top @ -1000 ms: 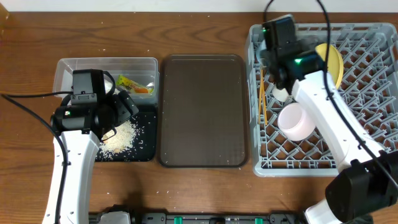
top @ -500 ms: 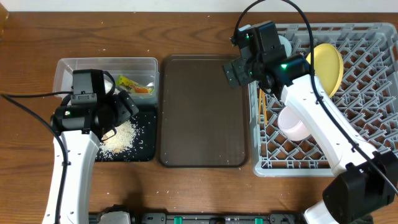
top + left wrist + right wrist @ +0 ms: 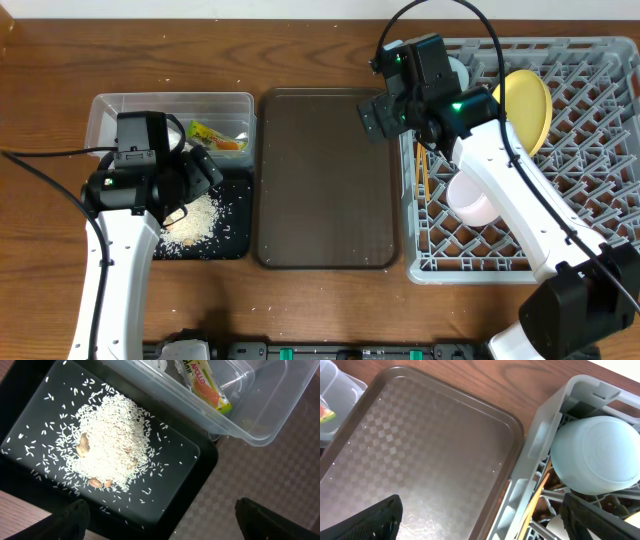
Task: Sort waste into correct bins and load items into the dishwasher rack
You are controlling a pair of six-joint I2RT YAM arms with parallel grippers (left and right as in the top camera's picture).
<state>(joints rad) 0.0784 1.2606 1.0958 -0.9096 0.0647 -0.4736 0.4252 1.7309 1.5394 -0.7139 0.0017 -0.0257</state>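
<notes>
The grey dishwasher rack [image 3: 600, 215] holds the yellow plate [image 3: 530, 105], the pale pink bowl [image 3: 474, 195], the chopsticks [image 3: 423, 165] and the light-blue bowl [image 3: 597, 455]. The black tray [image 3: 30, 425] holds a pile of rice scraps [image 3: 110, 450]. The clear tub [image 3: 110, 110] behind it holds the green-and-orange wrapper [image 3: 210, 390]. My left gripper [image 3: 160, 520] is open and empty above the black tray's corner. My right gripper [image 3: 485, 520] is open and empty above the brown tray's right edge, next to the rack. The white cup and the tissue are not clearly visible.
The large brown serving tray [image 3: 325, 180] lies between the bins and the rack, with nothing on it. A few rice grains lie on the wooden table [image 3: 300, 300] near its front edge.
My right arm swung left from over the rack to the brown tray's right edge, uncovering the yellow plate, then stopped. The left arm has not moved.
</notes>
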